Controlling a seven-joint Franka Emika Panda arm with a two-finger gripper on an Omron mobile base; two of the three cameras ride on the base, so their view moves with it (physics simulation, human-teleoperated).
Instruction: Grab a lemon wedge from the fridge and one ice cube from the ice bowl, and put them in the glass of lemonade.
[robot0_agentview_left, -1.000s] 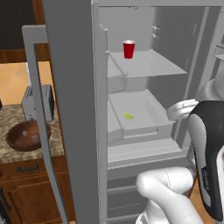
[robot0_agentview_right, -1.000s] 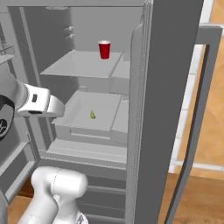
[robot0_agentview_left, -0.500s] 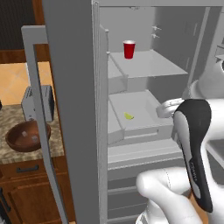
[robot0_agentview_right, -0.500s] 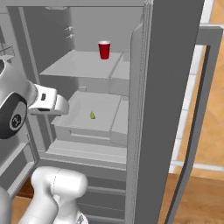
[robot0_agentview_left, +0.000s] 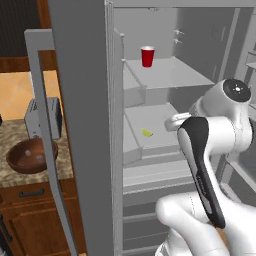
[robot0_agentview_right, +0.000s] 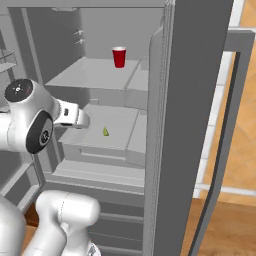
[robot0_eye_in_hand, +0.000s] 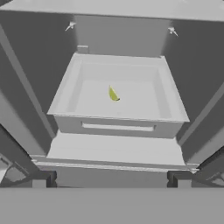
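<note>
A: Left base view first. How far along?

B: Early, by the look. Fridge (robot0_agentview_left: 85, 125) open, lemon wedge (robot0_agentview_left: 147, 132) lying loose in the pulled-out drawer (robot0_agentview_left: 150, 125), ahead of the pincer and a little lower. Pincer itself hidden behind the arm, so cannot tell if apart or together. Off to the far left of the pincer, past the fridge door: ice bowl (robot0_agentview_left: 31, 156) on the surface (robot0_agentview_left: 30, 177), with a pale ice cube (robot0_agentview_left: 34, 148) inside, toaster (robot0_agentview_left: 44, 117) behind it. Red cup (robot0_agentview_left: 147, 56) on the shelf above.

A: Right base view?

B: Same story. Wedge (robot0_agentview_right: 106, 131) untouched in the drawer (robot0_agentview_right: 102, 132), arm's end near the drawer's edge, not touching the wedge.

A: Hand view?

B: Looking into the drawer (robot0_eye_in_hand: 118, 94); wedge (robot0_eye_in_hand: 113, 94) straight ahead, well apart. Finger tips only dimly seen at the bottom, state not readable.

A: So what remains?

B: Nearly all, probably: grasp the wedge, fetch one cube, drop both into the lemonade.
</note>
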